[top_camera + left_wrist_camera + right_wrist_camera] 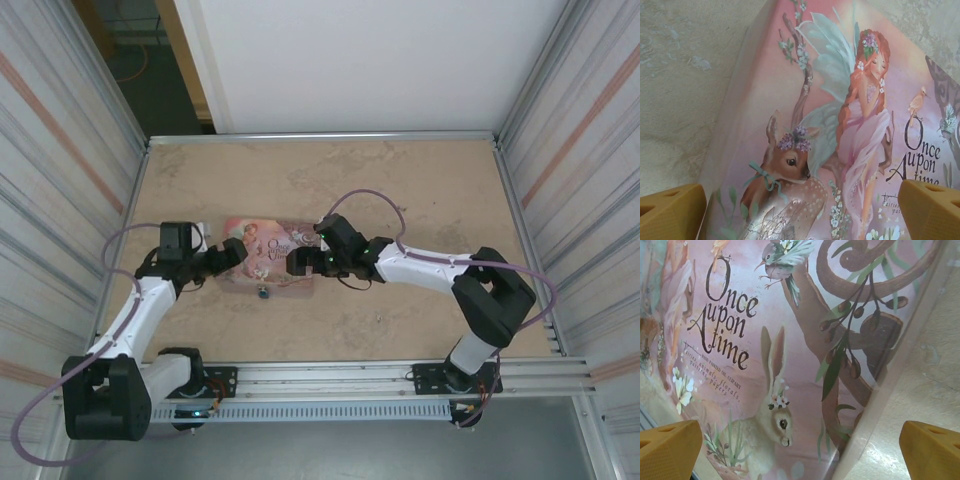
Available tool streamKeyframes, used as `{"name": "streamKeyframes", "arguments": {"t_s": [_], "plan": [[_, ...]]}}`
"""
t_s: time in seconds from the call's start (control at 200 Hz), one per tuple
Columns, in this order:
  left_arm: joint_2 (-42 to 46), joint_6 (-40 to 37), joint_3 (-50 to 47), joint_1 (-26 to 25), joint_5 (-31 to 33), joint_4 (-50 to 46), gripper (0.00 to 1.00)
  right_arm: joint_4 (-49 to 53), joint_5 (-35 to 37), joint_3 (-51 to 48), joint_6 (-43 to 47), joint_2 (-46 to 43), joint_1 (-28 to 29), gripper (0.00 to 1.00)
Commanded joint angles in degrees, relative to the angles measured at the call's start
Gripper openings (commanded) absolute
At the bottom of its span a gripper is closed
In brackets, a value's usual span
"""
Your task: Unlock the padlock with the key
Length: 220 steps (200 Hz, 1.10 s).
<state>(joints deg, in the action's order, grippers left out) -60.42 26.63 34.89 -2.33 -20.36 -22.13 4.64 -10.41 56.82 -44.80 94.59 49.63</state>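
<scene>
The padlock [262, 293] is a tiny dark teal thing on the table, just at the front edge of the pink illustrated tin [272, 243]. My left gripper [238, 254] hangs over the tin's left end. In the left wrist view it [802, 212] is open, its yellow fingertips [670, 212] wide apart above the lid's deer picture [790, 165]. My right gripper [297, 263] hovers over the tin's right end. It [802, 450] is also open, above the rabbit picture [772, 415] near the tin's edge. A small pale speck [380, 318] on the table may be the key.
The tin lies flat in the middle left of the beige table [420, 190]. Corrugated metal walls [60, 150] close in both sides, and a rail [400, 375] runs along the front by the arm bases.
</scene>
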Motion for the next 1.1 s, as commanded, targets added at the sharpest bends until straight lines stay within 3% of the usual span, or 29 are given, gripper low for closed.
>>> {"name": "streamKeyframes", "arguments": {"t_s": [0.0,0.301,0.661,1.097], "plan": [[-0.57,-1.41,0.71,-0.60,-0.68,0.43,0.99,-0.99,-1.08,1.89,-1.61,1.07,0.47,0.99],[-3.72,0.44,2.65,-10.49,-2.54,1.50,0.99,-1.66,-2.28,0.87,-2.05,-0.78,-1.22,0.95],[-7.93,5.58,5.02,-24.47,-0.15,4.78,0.99,2.36,-6.33,0.44,2.96,-4.47,-10.33,0.95],[-16.77,5.43,10.40,-26.01,-2.07,10.24,0.99,1.88,-13.04,6.06,5.43,1.56,-17.68,0.95]]}}
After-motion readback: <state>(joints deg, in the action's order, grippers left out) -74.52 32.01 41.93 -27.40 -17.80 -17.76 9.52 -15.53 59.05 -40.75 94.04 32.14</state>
